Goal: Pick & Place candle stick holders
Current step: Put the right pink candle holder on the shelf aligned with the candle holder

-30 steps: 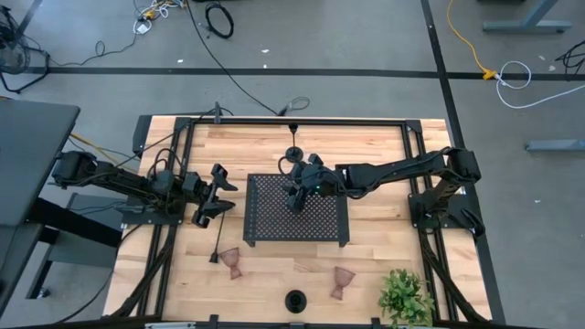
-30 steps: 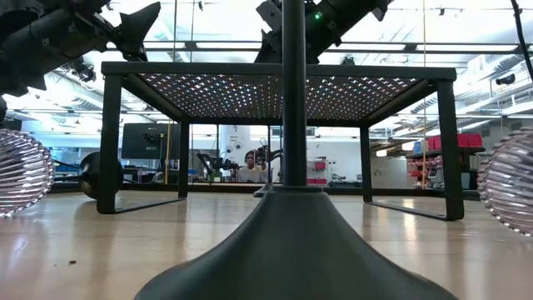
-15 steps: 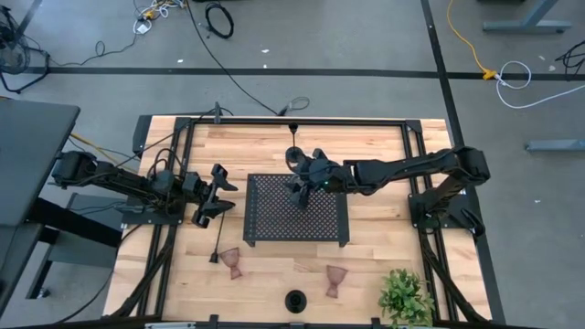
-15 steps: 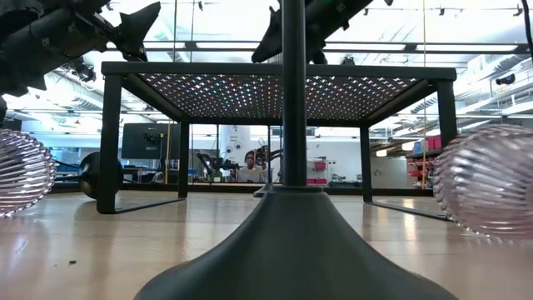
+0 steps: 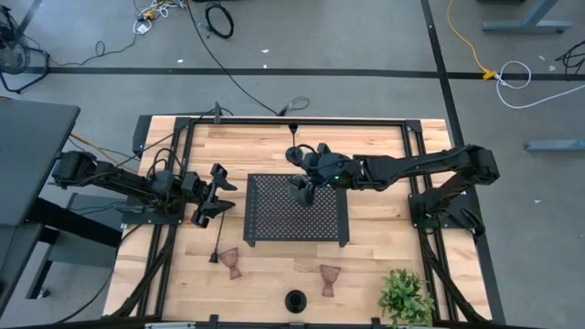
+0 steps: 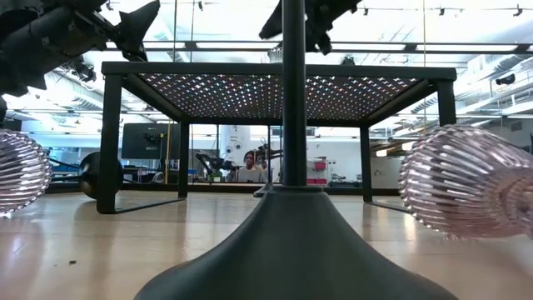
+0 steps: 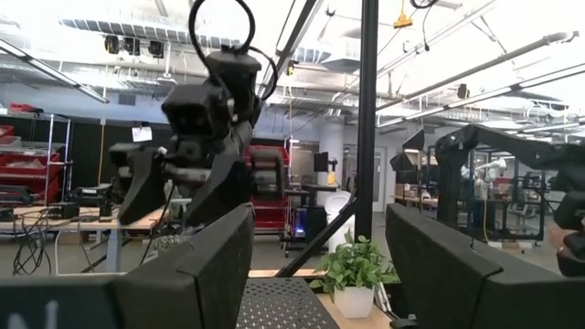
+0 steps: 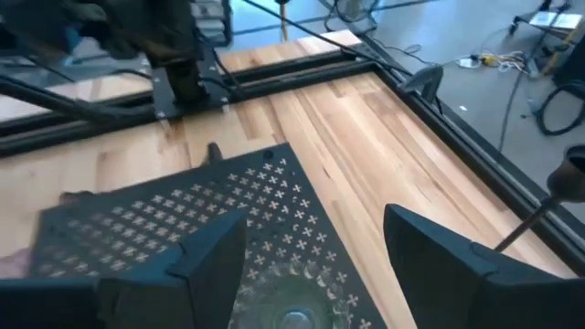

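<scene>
Glass, pale green, the holder (image 8: pixel 291 306) stands on the perforated tray (image 5: pixel 297 208) near its far edge, and my right jaws (image 5: pixel 306 183) hover over it, spread wide and gripping nothing. Two pinkish glass holders (image 5: pixel 232 263) (image 5: pixel 328 280) lie on the desk (image 5: pixel 366 151) in front of the tray, a black holder (image 5: pixel 294 300) stands at the near edge and another (image 5: pixel 294 153) behind the tray. My left jaws (image 5: pixel 218 194) wait, spread, beside the tray's left side.
</scene>
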`<state>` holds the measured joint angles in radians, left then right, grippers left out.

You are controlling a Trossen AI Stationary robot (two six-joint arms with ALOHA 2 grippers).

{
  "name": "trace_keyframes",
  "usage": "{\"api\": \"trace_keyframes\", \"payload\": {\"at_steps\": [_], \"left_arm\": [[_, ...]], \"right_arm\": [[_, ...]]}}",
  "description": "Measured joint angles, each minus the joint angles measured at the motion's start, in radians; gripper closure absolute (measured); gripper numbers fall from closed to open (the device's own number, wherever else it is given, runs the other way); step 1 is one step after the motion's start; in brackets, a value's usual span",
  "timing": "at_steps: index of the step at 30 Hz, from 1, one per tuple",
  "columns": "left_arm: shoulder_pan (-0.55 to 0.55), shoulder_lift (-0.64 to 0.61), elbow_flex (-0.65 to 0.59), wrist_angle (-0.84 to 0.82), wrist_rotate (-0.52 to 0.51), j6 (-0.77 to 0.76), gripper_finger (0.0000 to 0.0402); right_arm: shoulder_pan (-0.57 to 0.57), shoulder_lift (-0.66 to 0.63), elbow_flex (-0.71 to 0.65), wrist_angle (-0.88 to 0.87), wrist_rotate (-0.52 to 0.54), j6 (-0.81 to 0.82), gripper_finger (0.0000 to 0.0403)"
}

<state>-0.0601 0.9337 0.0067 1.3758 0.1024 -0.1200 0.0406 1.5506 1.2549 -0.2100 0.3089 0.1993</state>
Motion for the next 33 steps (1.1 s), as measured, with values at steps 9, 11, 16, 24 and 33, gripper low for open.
{"api": "trace_keyframes", "payload": {"at_steps": [9,11,16,24,33], "left_arm": [[0.000,0.000,0.000,-0.005,0.000,0.001,0.0154],[0.000,0.000,0.000,-0.006,0.000,0.001,0.0154],[0.000,0.000,0.000,-0.006,-0.002,0.002,0.0154],[0.000,0.000,0.000,-0.005,-0.004,0.003,0.0154],[0.000,0.000,0.000,0.001,-0.004,0.001,0.0154]], "right_arm": [[0.096,-0.137,0.000,-0.137,-0.028,0.039,0.0144],[0.141,-0.163,0.000,-0.177,0.000,0.074,0.0144],[0.272,-0.182,0.000,-0.211,0.067,0.117,0.0144],[0.427,-0.160,-0.001,-0.202,0.130,0.193,0.0144],[0.531,-0.097,-0.001,-0.196,0.172,0.272,0.0144]]}}
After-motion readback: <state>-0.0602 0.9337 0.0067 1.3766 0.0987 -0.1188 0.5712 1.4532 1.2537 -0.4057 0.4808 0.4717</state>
